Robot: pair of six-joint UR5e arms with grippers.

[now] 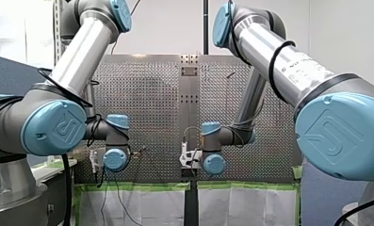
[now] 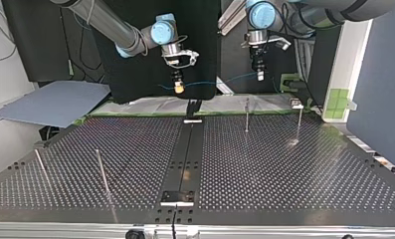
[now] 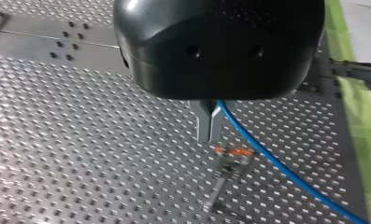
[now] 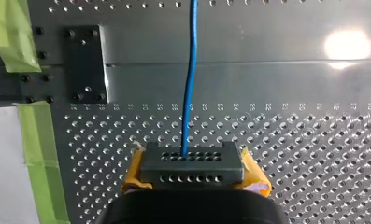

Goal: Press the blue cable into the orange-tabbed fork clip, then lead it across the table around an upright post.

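Four upright posts (image 2: 103, 172) on our perforated table (image 2: 284, 169); one blue cable (image 4: 189, 84), pinched by our left gripper (image 3: 208, 136) and right gripper (image 4: 192, 161).

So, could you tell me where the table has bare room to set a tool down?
In the top view, the table's near right is bare, between the black centre strip and the side edge. Its near left holds two posts. The far edge is crowded: two more posts, my left gripper, my right gripper, the blue cable.
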